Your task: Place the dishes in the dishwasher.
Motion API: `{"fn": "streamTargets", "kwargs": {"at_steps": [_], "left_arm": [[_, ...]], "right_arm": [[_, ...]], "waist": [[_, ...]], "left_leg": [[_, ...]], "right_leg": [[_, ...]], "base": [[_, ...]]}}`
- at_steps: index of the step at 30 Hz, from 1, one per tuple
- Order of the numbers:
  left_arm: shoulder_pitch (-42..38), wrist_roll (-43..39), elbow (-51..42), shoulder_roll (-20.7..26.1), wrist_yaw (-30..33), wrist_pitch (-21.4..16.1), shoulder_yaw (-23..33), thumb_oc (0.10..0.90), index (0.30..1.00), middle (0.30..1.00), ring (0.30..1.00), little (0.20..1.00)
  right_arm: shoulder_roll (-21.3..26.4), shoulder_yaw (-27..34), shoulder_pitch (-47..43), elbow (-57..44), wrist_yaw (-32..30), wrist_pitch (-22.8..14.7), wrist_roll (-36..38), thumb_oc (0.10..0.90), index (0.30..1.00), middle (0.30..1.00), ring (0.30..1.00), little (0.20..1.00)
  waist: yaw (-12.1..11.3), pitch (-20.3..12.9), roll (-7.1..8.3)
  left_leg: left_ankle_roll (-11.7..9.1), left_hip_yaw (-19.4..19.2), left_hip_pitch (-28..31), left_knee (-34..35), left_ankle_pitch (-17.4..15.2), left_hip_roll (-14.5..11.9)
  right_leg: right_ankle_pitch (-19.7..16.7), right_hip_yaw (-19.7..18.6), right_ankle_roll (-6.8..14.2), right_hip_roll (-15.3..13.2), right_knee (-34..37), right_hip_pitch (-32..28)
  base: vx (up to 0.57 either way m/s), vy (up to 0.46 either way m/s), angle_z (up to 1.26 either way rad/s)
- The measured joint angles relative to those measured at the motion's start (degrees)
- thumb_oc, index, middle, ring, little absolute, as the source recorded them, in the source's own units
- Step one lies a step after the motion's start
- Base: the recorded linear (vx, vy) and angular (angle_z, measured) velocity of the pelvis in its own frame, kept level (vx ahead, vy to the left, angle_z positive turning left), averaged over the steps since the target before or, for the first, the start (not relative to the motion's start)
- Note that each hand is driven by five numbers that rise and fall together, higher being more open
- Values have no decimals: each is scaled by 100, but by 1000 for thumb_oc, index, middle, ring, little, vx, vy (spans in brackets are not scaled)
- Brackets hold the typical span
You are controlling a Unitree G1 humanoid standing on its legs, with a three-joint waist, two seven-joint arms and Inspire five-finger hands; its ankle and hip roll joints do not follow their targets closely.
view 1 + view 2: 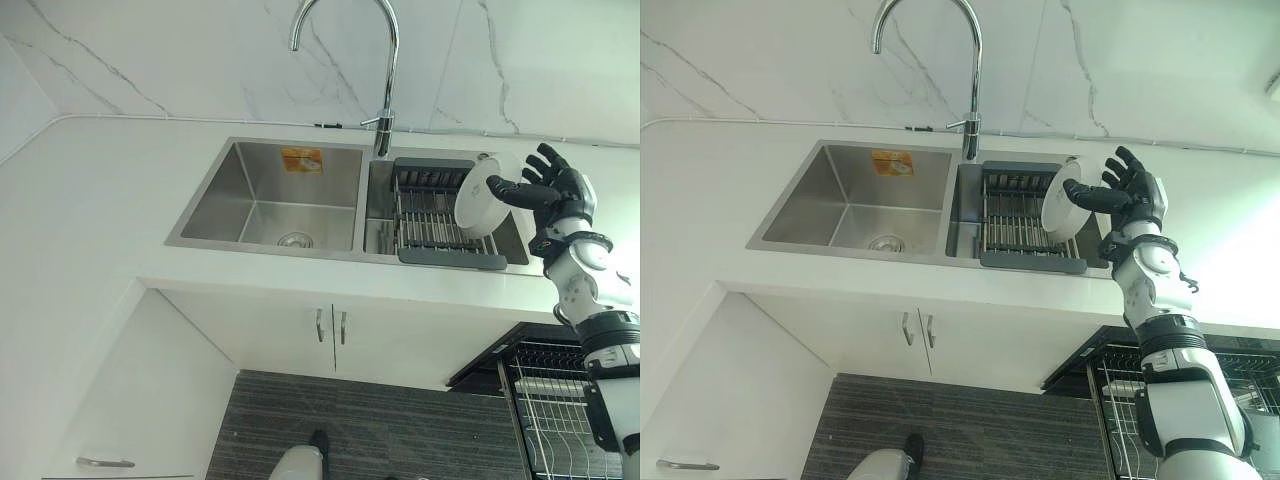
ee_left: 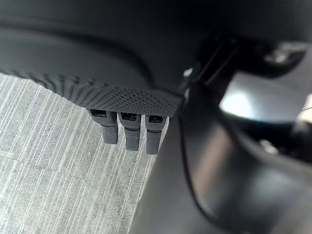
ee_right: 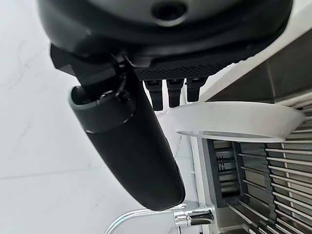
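A white bowl (image 1: 482, 203) stands on its edge at the right end of the dark dish rack (image 1: 428, 222) in the sink's right basin. My right hand (image 1: 560, 190) is raised beside it, open, with fingers spread past the bowl's rim and the thumb reaching across its outer face. In the right wrist view the bowl (image 3: 234, 122) lies just beyond the straight fingers (image 3: 168, 92); I cannot tell whether they touch it. My left hand (image 2: 97, 58) hangs over the grey floor with straight fingers, holding nothing. The dishwasher's pulled-out wire basket (image 1: 560, 400) sits below the counter at the lower right.
The left basin (image 1: 280, 195) of the steel sink holds nothing but its drain. A tall chrome faucet (image 1: 385, 60) rises behind the divider. White cabinet doors (image 1: 330, 325) sit under the sink, and white countertop (image 1: 90, 200) spreads to the left.
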State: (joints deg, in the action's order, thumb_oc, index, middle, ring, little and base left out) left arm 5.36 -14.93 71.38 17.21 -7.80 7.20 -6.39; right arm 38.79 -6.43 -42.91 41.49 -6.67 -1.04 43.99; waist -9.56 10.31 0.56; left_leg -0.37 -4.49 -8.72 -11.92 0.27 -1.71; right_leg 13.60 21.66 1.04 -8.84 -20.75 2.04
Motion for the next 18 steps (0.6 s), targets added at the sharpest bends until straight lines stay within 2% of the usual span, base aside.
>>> {"fn": "streamTargets", "kwargs": {"at_steps": [9,18], "left_arm": [[14,6,2,10,7,20,206,800,900,900,900,900],[21,7,-2,9,7,22,203,800,900,900,900,900]], "right_arm": [[-249,0,39,-1,-137,13,127,800,900,900,900,900],[-260,13,45,0,-218,3,110,800,900,900,900,900]], "waist": [[28,1,3],[24,-7,-18]], "left_leg": [[16,-19,75,-119,-144,0],[18,-5,-34,-184,-150,-17]], "right_leg": [[-7,-30,19,9,84,-148],[-4,-49,18,8,4,-38]], "base": [[73,-28,-2],[20,-16,0]]}}
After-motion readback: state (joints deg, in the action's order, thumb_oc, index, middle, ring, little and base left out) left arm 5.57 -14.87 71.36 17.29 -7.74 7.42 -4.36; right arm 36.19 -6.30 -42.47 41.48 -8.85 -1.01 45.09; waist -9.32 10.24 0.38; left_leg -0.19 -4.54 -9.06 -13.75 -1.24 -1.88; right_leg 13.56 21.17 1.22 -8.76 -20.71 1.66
